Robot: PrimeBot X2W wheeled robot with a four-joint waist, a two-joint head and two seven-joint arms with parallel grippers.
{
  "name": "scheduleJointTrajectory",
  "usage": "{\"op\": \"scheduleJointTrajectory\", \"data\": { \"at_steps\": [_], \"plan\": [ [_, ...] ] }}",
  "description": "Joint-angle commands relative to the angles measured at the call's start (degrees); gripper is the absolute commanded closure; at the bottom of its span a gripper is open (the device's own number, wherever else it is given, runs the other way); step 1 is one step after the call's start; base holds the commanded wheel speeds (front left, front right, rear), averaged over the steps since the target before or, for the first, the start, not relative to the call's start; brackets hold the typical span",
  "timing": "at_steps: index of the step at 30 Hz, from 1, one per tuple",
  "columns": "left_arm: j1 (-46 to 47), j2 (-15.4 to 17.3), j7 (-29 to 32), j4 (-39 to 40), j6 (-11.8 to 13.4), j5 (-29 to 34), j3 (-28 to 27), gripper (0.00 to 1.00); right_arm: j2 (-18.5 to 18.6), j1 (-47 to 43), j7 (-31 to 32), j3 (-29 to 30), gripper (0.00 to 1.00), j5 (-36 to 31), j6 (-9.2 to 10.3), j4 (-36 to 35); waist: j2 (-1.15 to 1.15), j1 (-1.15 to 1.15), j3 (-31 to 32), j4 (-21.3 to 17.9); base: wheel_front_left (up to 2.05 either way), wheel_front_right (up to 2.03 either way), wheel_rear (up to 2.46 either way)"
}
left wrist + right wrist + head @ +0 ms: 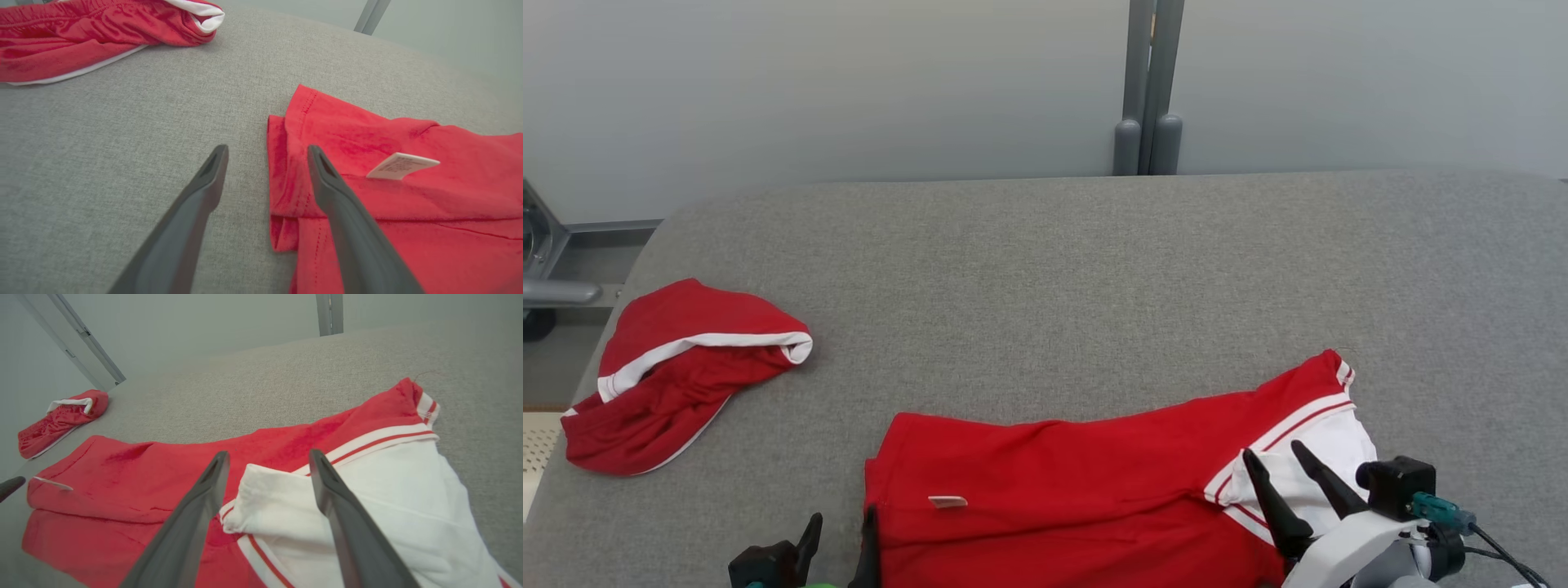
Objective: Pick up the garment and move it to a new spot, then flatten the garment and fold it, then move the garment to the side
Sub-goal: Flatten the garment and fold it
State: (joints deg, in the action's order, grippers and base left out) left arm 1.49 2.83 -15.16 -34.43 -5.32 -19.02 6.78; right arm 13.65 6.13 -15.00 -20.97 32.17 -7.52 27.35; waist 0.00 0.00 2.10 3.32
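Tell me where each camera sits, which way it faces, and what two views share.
Head: faces forward and down at the shirt; left pincer and right pincer at bottom.
Left wrist: along its open fingers at the shirt's hem and label.
Right wrist: along its open fingers at the white sleeve.
Shared: both wrist views show the label.

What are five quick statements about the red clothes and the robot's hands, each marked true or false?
1. The left hand and the right hand are both open. True.
2. The shirt is bunched into a ball. False: the shirt lies spread fairly flat on the grey surface.
3. A second red garment lies off to the robot's left. True.
4. The left hand grips the shirt's tag. False: the tag lies free, beside that hand.
5. The right hand is at the shirt's white part. True.
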Motion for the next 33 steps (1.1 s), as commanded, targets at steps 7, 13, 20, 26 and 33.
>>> {"op": "scheduleJointTrajectory", "data": {
  "at_steps": [7,13,20,26,33],
  "plan": [
    [-1.29,0.17,0.05,0.30,0.42,-0.80,-0.14,0.00,3.44,1.55,1.27,-7.03,0.00,1.22,0.07,-0.93,0.00,0.00,-0.21,0.35,0.00,0.00,0.00],
    [-1.16,0.17,0.05,0.14,0.57,-1.55,0.50,0.00,3.33,3.81,2.66,-8.16,0.00,-0.70,0.07,0.58,0.00,0.00,-0.51,0.27,0.00,0.00,0.00],
    [-1.16,0.17,0.05,-0.04,0.69,-2.11,1.05,0.00,3.95,4.91,4.76,-7.93,0.38,-2.46,0.07,1.06,0.00,0.00,-0.61,0.51,0.00,0.00,0.00],
    [-1.17,0.17,0.05,-0.07,0.89,-2.58,1.26,0.00,3.76,5.57,7.34,-7.75,0.58,-3.45,0.07,0.83,0.00,0.00,-0.74,0.41,0.00,0.00,0.00],
    [-0.87,0.17,0.05,0.35,0.94,-2.86,1.58,0.00,2.84,4.39,8.75,-6.39,1.00,-4.17,0.07,1.44,0.00,0.00,-0.87,0.57,0.00,0.00,0.00]
  ]
}}
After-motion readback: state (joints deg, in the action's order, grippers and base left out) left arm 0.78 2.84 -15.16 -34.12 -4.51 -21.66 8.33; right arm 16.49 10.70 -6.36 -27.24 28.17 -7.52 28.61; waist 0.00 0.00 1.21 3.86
